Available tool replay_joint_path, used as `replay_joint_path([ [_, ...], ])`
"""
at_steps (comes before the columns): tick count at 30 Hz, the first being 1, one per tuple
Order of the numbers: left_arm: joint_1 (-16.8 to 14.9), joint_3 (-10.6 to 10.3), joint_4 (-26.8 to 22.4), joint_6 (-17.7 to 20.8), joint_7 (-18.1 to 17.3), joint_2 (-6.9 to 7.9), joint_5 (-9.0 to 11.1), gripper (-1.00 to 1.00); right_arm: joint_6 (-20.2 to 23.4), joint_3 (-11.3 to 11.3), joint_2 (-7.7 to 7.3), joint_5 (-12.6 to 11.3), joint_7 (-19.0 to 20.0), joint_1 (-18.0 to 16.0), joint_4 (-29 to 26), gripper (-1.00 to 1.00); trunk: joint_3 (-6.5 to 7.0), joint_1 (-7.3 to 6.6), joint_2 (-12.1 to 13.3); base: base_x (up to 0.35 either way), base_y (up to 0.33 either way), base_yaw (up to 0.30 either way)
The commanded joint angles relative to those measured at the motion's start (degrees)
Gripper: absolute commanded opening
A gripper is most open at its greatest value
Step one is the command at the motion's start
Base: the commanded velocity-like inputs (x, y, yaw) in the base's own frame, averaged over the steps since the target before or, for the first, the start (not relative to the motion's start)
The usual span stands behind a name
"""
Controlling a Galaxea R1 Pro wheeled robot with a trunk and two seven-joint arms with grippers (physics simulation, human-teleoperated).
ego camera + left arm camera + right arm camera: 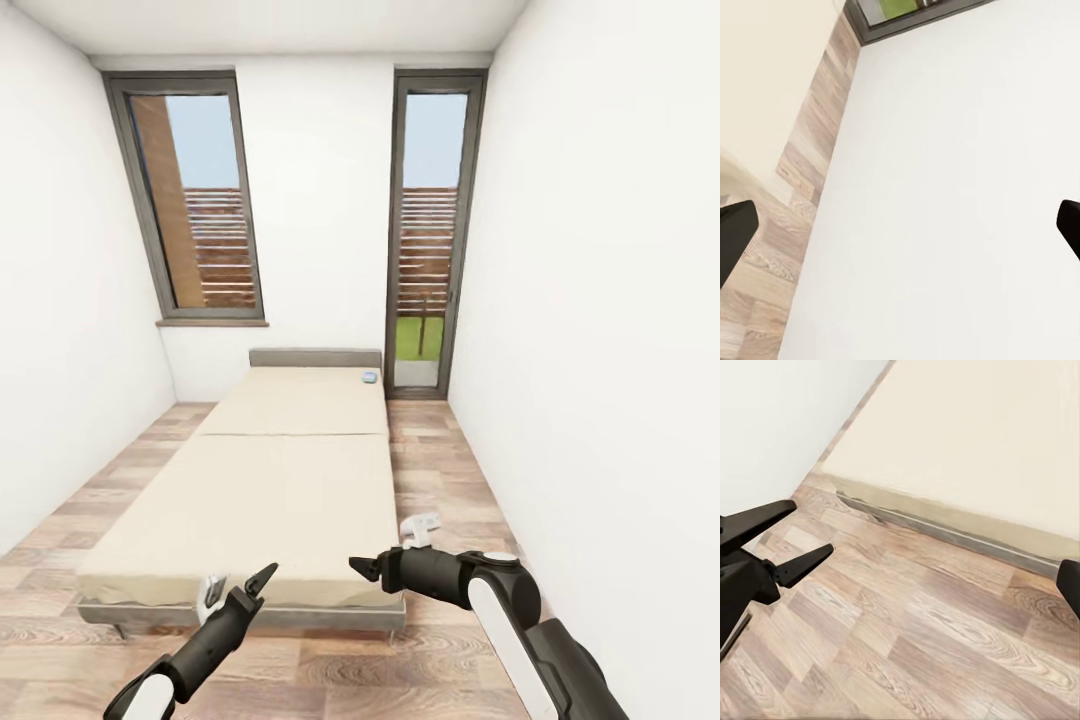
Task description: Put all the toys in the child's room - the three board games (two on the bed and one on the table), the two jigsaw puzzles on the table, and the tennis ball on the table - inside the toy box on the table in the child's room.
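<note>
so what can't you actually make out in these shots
- Small pale-blue item on the bed by the headboard, head view: too small to identify.
- Left hand, left wrist view: only dark tips at the picture's edges, one at each side; the rest is cut off.
- Right hand, right wrist view: one fingertip is cut by the edge.
- Bed's foot, head view: partly hidden behind both arms.

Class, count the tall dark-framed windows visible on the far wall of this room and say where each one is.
2. One window is on the far wall's left, above the bed; the other window is on its right, reaching down to the floor.
</note>
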Motion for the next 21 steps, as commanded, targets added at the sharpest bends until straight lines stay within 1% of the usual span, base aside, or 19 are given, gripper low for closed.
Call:
replay_joint_path([
  [1, 0.0, 0.1, 0.0, 0.6, -0.1, 0.01, 0.5, 1.00, 0.2, 0.0, -0.05, 0.4, 0.4, 0.0, -0.1, 1.00, -0.02, 0.02, 0.0, 0.000, 0.000, 0.287],
  [11, 0.1, 0.5, 0.0, 0.4, -1.3, 0.31, 0.6, 1.00, 0.2, 0.0, -0.60, 0.6, 0.4, -0.1, -0.1, 1.00, 0.00, 0.02, 0.0, 0.000, 0.000, 0.291],
  [13, 0.2, 0.6, 0.0, 0.4, -2.0, 0.46, 0.6, 1.00, 0.2, 0.0, -0.87, 0.6, 0.4, -0.1, -0.2, 1.00, 0.00, 0.02, 0.0, 0.000, 0.000, 0.294],
  [21, 0.3, 0.7, 0.0, 0.3, -3.9, 0.66, 0.5, 1.00, 0.1, 0.0, -1.19, 0.6, 0.3, -0.1, -0.2, 1.00, 0.00, 0.02, 0.0, 0.000, 0.000, 0.295],
])
